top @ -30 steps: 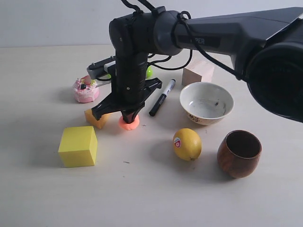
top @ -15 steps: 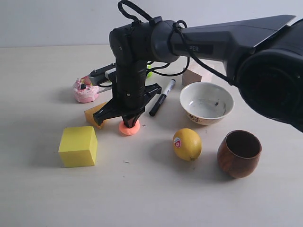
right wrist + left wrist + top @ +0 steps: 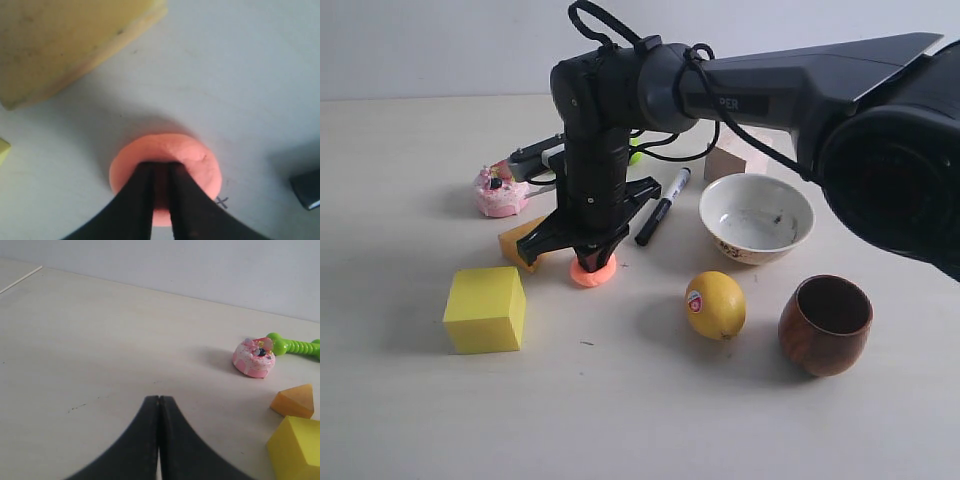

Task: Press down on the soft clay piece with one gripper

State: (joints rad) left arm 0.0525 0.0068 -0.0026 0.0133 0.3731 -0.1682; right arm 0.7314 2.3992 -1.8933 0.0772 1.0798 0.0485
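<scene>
At the front of the bench [image 3: 620, 420], the cube [image 3: 485, 308] and the lemon [image 3: 715, 303] are lying apart from the work, so they are not adding danger. Between them and a little farther back, the clay [image 3: 593, 272] is sitting on the bench as a flattened patty, and the right hand [image 3: 592, 256] is pressing its tips into the top.

The risk, I think, is coming with the lift. The clay is soft and may be sticking to the fingers [image 3: 145, 190] (a little of it is showing in the slit between them), so it could be rising with the hand or tearing. Pushing deeper could be driving the tips onto the hard bench. Just behind, the wedge [image 3: 515, 243] is lying near the hand's wide black body, and a sideways drift could be knocking it.

The right arm is reaching across from the right. Its wrist is standing upright above the clay, and the hand is pointing straight down, fingers narrow, almost together, gripping nothing. The left hand [image 3: 158, 405] is pointing over bare bench, fingers closed together and empty. The cake [image 3: 254, 357] is lying farther off.
</scene>
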